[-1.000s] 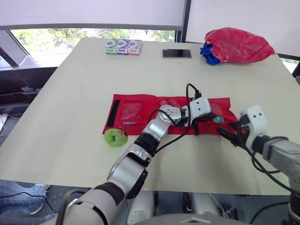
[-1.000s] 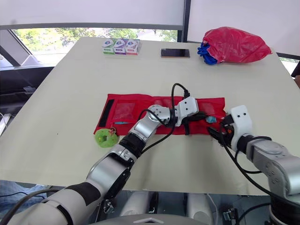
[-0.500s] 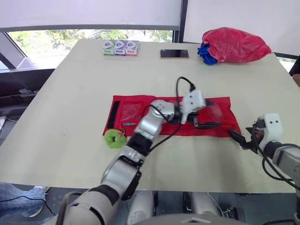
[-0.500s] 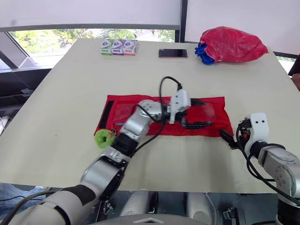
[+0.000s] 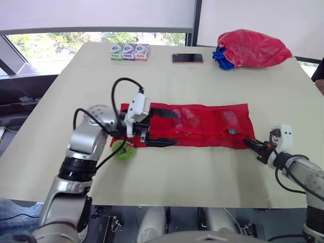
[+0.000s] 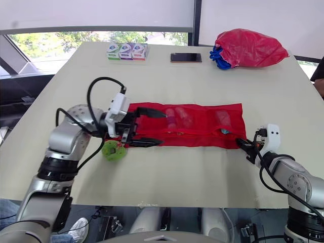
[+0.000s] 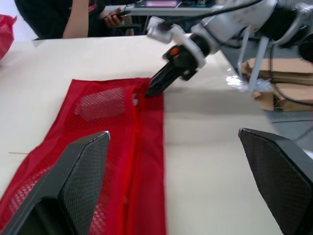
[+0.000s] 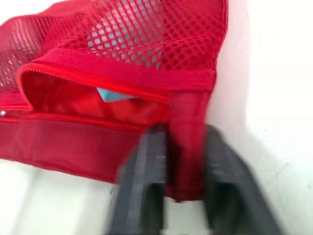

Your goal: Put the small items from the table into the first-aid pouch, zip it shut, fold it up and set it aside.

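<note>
**Two hands at the two ends of the red pouch**

One long red pouch (image 5: 207,135) lies flat and unfolded in the middle of the worktop (image 5: 76,91), with its length going from left to right. The left hand (image 5: 177,128) hangs over the left part of the pouch. Its two black fingers (image 7: 73,186) are spread wide apart and they hold nothing. The right hand (image 5: 252,145) is at the right end of the pouch. In the right wrist view its fingers (image 8: 142,186) are closed on the red cloth of this end and pinch it between them.

Near this end the zip opening gapes, and a light blue item (image 8: 115,94) shows inside it. Some pale items (image 5: 182,115) lie under the mesh of the far pockets. A green item (image 5: 123,150) lies on the worktop just beside the near left corner of the pouch, partly hidden by the left arm.

At the far edge of the worktop stand three small boxes (image 5: 129,51) in a row. To the right of them lies a phone (image 5: 187,58), and then a red bag (image 5: 253,48) with something blue at its side. In the left wrist view a person (image 7: 73,17) sits behind the worktop.
</note>
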`<action>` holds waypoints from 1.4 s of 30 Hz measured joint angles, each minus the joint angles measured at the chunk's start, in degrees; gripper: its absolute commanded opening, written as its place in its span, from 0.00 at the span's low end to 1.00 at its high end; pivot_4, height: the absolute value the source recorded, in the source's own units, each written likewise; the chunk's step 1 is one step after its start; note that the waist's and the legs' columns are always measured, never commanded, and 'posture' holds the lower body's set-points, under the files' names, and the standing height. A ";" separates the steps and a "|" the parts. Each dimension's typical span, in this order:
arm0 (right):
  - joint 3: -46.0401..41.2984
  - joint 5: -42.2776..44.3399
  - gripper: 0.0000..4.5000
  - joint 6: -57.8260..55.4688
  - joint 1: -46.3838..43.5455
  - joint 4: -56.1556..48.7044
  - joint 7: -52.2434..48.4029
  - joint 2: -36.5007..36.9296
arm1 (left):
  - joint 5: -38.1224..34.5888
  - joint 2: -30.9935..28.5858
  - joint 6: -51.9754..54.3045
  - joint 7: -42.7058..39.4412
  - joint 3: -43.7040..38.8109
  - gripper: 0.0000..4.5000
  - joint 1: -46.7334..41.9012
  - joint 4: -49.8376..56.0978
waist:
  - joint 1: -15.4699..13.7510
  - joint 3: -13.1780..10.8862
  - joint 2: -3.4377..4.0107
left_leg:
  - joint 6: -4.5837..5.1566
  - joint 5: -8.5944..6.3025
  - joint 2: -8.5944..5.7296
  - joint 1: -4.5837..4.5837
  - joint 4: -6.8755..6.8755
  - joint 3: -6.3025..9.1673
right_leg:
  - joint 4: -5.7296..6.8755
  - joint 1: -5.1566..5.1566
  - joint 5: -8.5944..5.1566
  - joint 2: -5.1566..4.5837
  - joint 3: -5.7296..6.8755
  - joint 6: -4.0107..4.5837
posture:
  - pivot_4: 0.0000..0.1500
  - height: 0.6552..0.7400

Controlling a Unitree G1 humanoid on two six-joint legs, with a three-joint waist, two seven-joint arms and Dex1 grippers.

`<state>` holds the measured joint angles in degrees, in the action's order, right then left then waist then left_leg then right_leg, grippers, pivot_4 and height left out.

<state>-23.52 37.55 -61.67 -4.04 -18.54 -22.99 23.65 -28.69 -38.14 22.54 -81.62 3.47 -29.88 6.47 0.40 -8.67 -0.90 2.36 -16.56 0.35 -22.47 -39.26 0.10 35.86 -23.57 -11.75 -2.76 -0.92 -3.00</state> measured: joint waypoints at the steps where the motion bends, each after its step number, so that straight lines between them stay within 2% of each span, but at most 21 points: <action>1: -0.07 0.56 0.01 0.40 0.10 0.92 -0.61 0.83 | -1.10 -1.14 0.74 -0.36 -0.79 1.00 0.73 1.69 | 0.03 0.00 0.00 | 0.00 0.00 0.00 0.01 0.00 0.00 | 0.00 0.00 0.00 0.01 0.00 0.00 | 1.00 1.00; 9: -4.77 -0.23 0.01 4.67 2.39 8.18 -2.58 8.27 | -3.73 -5.24 2.17 0.23 -3.28 1.00 3.16 5.48 | -0.45 0.00 0.00 | 0.00 0.00 -0.05 -0.02 -0.01 -0.01 | -0.03 0.01 -0.01 0.02 -0.04 -0.01 | 1.00 1.00; 11: -4.75 -4.23 0.01 10.02 3.95 12.25 -3.02 13.27 | -4.70 -5.36 2.72 0.95 -3.47 1.00 3.18 6.76 | -0.97 0.01 0.01 | 0.01 0.00 -0.08 0.01 -0.02 -0.08 | -0.04 0.02 -0.02 0.02 -0.13 -0.02 | 1.00 1.00; 16: -4.46 -10.70 0.01 18.57 5.47 18.92 -3.03 18.16 | -4.76 -4.86 2.84 2.66 -3.29 1.00 3.45 6.97 | -1.26 0.02 0.00 | 0.01 0.00 -0.10 0.01 -0.01 -0.09 | -0.03 0.02 -0.02 0.04 -0.13 -0.02 | 1.00 1.00; 17: -4.07 -12.43 0.15 20.67 6.09 19.97 -3.28 19.34 | -4.74 -4.66 2.83 3.11 -2.99 1.00 3.45 6.98 | -1.26 0.02 0.00 | 0.00 0.00 -0.10 0.00 -0.01 -0.09 | -0.03 0.02 -0.02 0.04 -0.13 -0.02 | 1.00 1.00; 18: -4.06 -13.55 0.22 21.81 6.40 20.76 -3.48 19.86 | -4.70 -4.56 2.83 3.27 -2.83 1.00 3.53 6.98 | -1.21 0.01 -0.01 | 0.00 0.00 -0.10 0.00 -0.01 -0.10 | -0.03 0.02 -0.02 0.05 -0.14 -0.02 | 1.00 1.00; 20: -4.23 -14.24 0.43 23.91 7.66 21.03 -5.37 20.19 | -4.67 -4.40 2.83 3.90 -2.81 1.00 3.64 6.99 | -1.06 0.01 -0.01 | 0.00 0.00 -0.07 0.02 0.00 -0.11 | -0.03 0.02 -0.02 0.09 -0.15 -0.02 | 1.00 1.00; 21: -4.28 -14.31 0.58 24.81 8.24 20.92 -6.54 20.21 | -4.67 -4.40 2.84 4.19 -2.81 1.00 3.91 6.99 | -0.76 0.01 0.00 | 0.00 0.00 -0.05 0.06 0.01 -0.14 | -0.02 0.01 -0.02 0.14 -0.19 -0.01 | 1.00 1.00; 22: -4.30 -14.33 0.59 25.02 8.41 20.89 -6.78 20.23 | -4.67 -4.41 2.84 4.24 -2.82 1.00 3.99 6.99 | -0.73 0.02 0.00 | 0.00 0.00 -0.04 0.07 0.01 -0.14 | -0.02 0.02 -0.03 0.14 -0.19 -0.01 | 1.00 1.00; 23: -4.39 -15.60 0.66 28.71 10.60 19.71 -7.91 20.58 | -5.22 -4.54 3.85 4.78 -3.03 1.00 4.60 7.03 | -0.70 0.02 0.09 | 0.00 0.00 -0.03 0.06 0.04 -0.14 | -0.02 0.00 -0.03 0.14 -0.20 -0.02 | 1.00 1.00; 24: -5.31 -16.67 0.79 33.71 14.30 16.53 -10.31 20.78 | -5.39 -5.33 5.88 6.11 -3.64 1.00 6.42 6.64 | -0.66 0.06 0.23 | 0.01 0.00 -0.01 0.09 0.10 -0.15 | -0.02 0.00 -0.07 0.14 -0.22 -0.08 | 1.00 1.00; 26: -6.64 -16.67 0.97 36.68 16.19 13.98 -12.49 20.77 | -5.34 -5.39 7.50 7.73 -3.95 1.00 7.02 5.66 | -0.62 0.02 0.23 | 0.00 0.00 0.03 0.06 0.10 -0.13 | -0.02 -0.01 -0.15 0.15 -0.20 -0.22 | 1.00 1.00; 29: -10.11 -12.88 0.99 40.14 20.93 3.87 -18.63 20.68 | -5.22 -5.17 11.55 12.85 -4.28 1.00 7.35 3.30 | -0.55 0.03 0.18 | 0.00 0.00 0.05 0.14 0.07 -0.12 | -0.01 0.06 -0.17 0.15 -0.22 -0.28 | 1.00 1.00; 33: -11.50 -4.60 0.99 39.04 23.66 -5.68 -23.42 19.20 | -5.04 -3.56 16.76 19.90 -5.44 1.00 6.71 -1.76 | -0.44 0.00 0.10 | 0.00 -0.01 0.07 0.24 0.08 -0.12 | -0.01 0.14 -0.18 0.14 -0.22 -0.27 | 1.00 1.00; 38: -10.78 4.68 0.99 35.59 24.17 -16.50 -25.04 19.02 | -5.74 -1.36 24.38 25.76 -5.78 1.00 6.23 -4.27 | -0.45 -0.04 0.03 | 0.00 -0.01 0.07 0.23 0.08 -0.10 | 0.00 0.13 -0.12 0.12 -0.20 -0.18 | 1.00 1.00; 42: -8.28 9.36 0.99 33.21 22.24 -21.16 -24.45 19.43 | -6.98 0.82 28.76 28.84 -6.07 1.00 5.39 -5.50 | -0.55 -0.05 -0.04 | -0.01 -0.01 0.06 0.23 0.07 -0.10 | 0.00 0.13 -0.09 0.09 -0.20 -0.07 | 1.00 1.00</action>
<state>-31.80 46.90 -28.45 18.20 -39.70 -47.45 43.08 -35.67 -37.32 51.30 -52.78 -2.60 -24.49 0.98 -0.15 -8.72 -0.94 2.36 -16.56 0.40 -22.24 -39.19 0.00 35.86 -23.43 -11.84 -2.66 -1.12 -3.07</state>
